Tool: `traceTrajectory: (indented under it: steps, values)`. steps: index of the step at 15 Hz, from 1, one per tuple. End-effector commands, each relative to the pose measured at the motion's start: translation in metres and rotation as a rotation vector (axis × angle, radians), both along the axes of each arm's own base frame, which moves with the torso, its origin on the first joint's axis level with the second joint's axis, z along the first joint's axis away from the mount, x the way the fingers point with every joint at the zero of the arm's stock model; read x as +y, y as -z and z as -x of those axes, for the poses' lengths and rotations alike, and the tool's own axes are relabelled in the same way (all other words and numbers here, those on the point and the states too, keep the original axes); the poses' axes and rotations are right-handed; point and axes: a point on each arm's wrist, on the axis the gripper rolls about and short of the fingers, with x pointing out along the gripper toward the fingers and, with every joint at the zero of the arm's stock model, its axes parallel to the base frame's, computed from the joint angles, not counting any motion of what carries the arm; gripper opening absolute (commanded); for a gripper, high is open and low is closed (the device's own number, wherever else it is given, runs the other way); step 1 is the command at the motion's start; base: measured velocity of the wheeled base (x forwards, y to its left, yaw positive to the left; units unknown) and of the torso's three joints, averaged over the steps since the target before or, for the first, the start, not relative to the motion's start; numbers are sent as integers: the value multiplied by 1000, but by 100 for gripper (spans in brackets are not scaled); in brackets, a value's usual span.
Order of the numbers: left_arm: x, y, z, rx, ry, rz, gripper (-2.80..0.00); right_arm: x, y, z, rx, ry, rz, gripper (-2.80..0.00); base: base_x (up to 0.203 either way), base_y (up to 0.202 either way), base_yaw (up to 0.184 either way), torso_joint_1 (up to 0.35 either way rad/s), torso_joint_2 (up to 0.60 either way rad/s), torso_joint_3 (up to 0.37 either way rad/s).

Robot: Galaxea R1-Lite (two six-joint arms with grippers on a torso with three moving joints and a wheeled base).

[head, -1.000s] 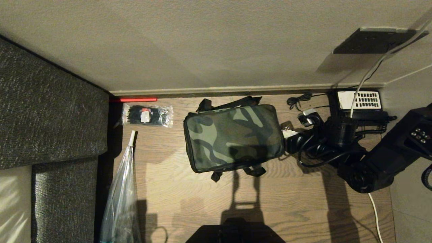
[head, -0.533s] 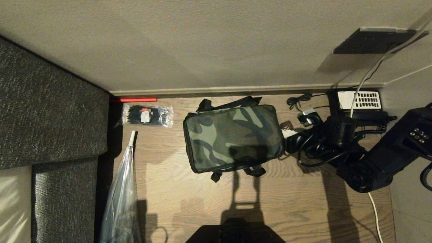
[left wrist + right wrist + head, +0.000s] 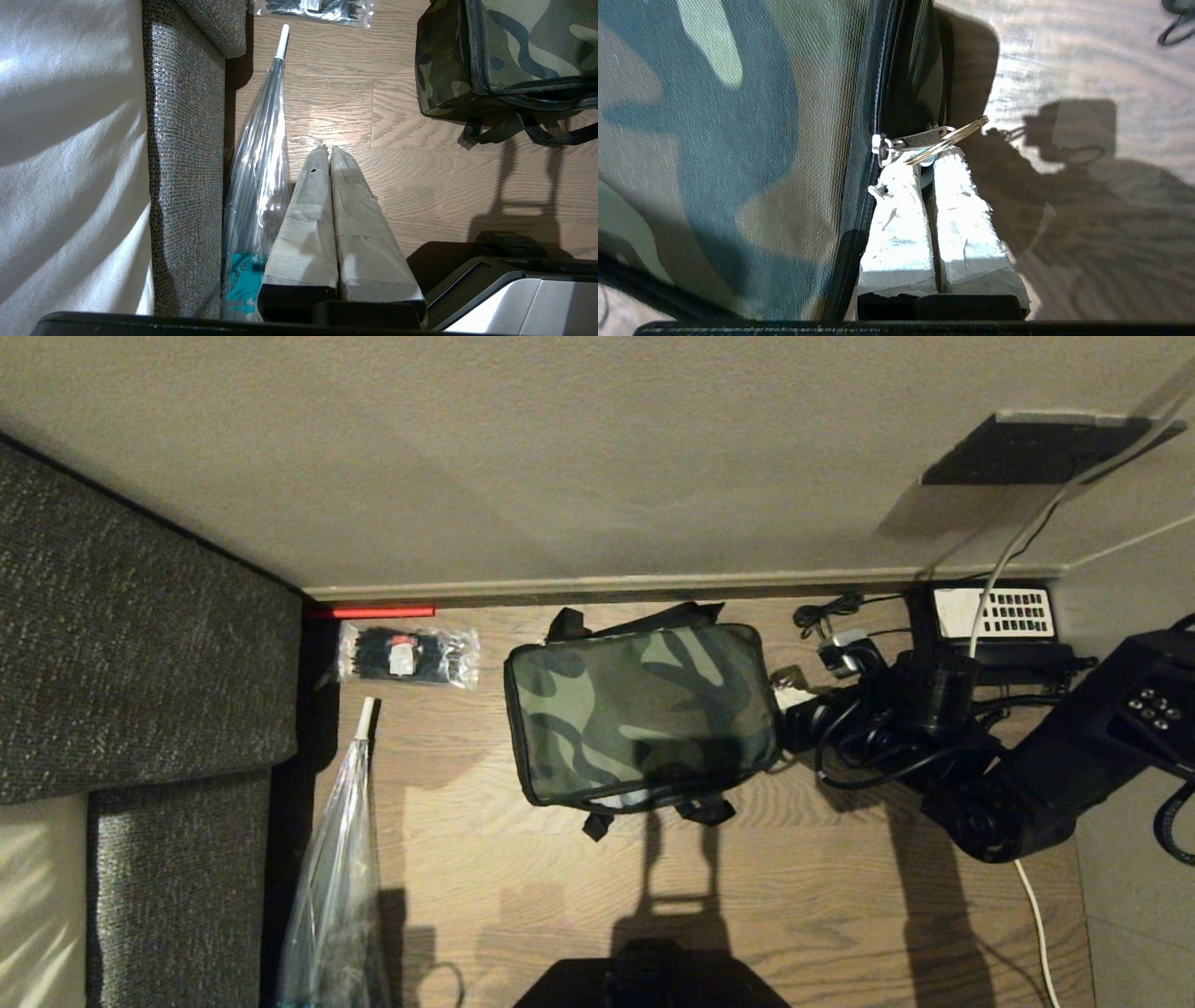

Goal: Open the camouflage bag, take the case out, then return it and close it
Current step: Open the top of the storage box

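Taped fingers of the right gripper pressed together, pinching the zipper ring at the right end of the camouflage bag, on wooden floor near the wall. Left gripper closed, empty, parked.

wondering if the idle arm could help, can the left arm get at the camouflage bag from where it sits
Probably yes. The left gripper, fingers together, hangs over bare wood floor, and only floor lies between it and the camouflage bag.
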Motion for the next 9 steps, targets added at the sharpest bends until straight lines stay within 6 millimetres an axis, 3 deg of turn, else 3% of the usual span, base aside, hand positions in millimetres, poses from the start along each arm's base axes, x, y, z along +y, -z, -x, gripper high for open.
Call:
traceTrajectory:
  steps: [1,9]
  values:
    - [0,1,0,1,0,1,-280,1,-7,-4,-28,0,-13,-280,0,0,0,0,0,0]
    - [0,1,0,1,0,1,-280,6,-19,-22,-85,2,-68,-280,0,0,0,0,0,0]
